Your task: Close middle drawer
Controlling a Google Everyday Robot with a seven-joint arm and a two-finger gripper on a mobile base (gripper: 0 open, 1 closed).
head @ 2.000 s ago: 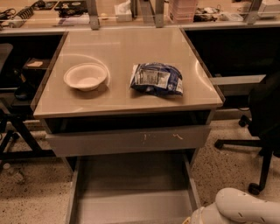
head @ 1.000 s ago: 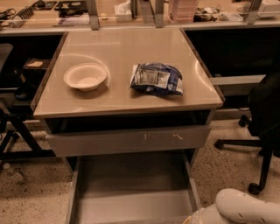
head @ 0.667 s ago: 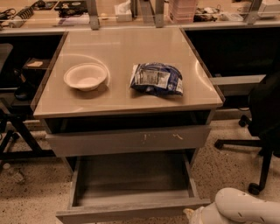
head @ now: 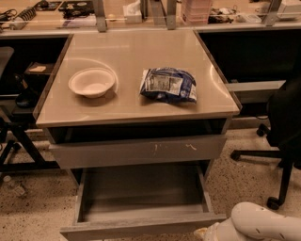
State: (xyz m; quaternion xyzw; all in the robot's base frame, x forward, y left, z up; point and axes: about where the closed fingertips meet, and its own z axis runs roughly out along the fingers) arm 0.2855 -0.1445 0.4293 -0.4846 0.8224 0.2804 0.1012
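Observation:
The middle drawer [head: 141, 195] stands pulled out below the table top, a long shallow grey tray with its plain flat front [head: 136, 229] at the bottom edge of the camera view. Above it is the taller grey drawer front with pale scratch marks [head: 136, 150], slightly ajar. My white arm [head: 263, 226] comes in at the bottom right. My gripper [head: 203, 232] shows only as a small pale part at the right end of the middle drawer's front, mostly cut off by the frame edge.
A white bowl [head: 92, 82] and a blue snack bag [head: 168, 84] lie on the beige table top [head: 136, 47]. A black office chair [head: 282, 127] stands at the right, dark furniture legs [head: 16, 141] at the left, and a cluttered bench [head: 141, 12] behind.
The middle drawer has slid inward toward the cabinet: its front, earlier below the frame, now shows at the bottom edge. My arm has barely moved.

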